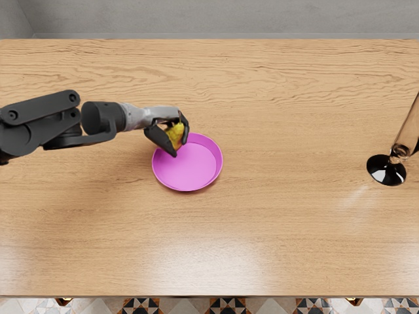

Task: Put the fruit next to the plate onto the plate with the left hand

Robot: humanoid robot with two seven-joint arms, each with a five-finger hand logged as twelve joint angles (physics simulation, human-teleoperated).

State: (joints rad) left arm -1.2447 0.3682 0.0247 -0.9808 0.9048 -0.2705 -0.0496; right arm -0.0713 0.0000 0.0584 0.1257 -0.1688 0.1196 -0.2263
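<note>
Open surface runs around the plate from 12 through 3 and 6 to 8 o'clock, free for a pass. At the plate's 10 o'clock rim the left hand hangs, fingers closed around the fruit. The left arm blocks the 9 o'clock side. The right arm stands well apart at 3 o'clock.

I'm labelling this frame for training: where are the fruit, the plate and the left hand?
fruit (175, 135), head view, its yellow middle between the fingers.
plate (194, 171), head view, bare pink floor.
left hand (162, 131), head view, middle of the hand, closed on the fruit.
</note>
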